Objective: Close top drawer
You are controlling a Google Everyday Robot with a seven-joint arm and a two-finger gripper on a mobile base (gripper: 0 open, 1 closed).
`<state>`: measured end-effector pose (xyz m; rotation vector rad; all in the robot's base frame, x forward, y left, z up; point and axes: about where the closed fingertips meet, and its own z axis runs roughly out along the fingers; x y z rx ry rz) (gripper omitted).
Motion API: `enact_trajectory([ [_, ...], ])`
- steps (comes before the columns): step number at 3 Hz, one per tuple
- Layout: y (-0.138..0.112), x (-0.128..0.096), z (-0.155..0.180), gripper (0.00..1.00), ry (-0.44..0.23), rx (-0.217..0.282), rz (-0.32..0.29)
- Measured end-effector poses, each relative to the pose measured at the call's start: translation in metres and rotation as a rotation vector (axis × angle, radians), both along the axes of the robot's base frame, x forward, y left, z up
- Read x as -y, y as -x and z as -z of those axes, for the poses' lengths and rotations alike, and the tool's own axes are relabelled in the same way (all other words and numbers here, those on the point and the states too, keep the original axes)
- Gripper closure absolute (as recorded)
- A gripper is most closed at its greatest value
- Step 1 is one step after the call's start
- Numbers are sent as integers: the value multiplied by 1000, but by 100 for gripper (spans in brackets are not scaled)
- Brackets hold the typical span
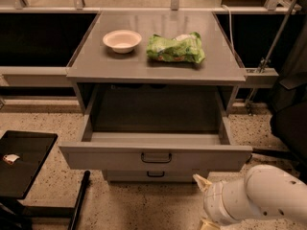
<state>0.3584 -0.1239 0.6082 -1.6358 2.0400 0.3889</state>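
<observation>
Just below top drawer (pixel 108 157) — tool (pixel 202 201) agape

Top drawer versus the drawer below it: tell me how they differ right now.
The top drawer is pulled far out, its empty inside showing; the middle drawer is shut. The top drawer's front shows in full; the middle drawer's front is partly hidden beneath it. Both are grey, flat-fronted, with a dark central loop handle. The gripper is low right, before the drawers.

- Your top drawer (pixel 156 157) is jutting out below the tabletop (pixel 158 72);
- bowl (pixel 122 40) is sitting left of bag (pixel 176 48) there;
- gripper (pixel 203 201) is hovering before drawer's right end.
</observation>
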Motion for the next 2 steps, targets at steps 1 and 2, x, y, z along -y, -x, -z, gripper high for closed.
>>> enact_trajectory([
  [1, -28, 0, -3, 0, 42, 41, 57],
  [2, -53, 10, -1, 0, 82, 63, 133],
])
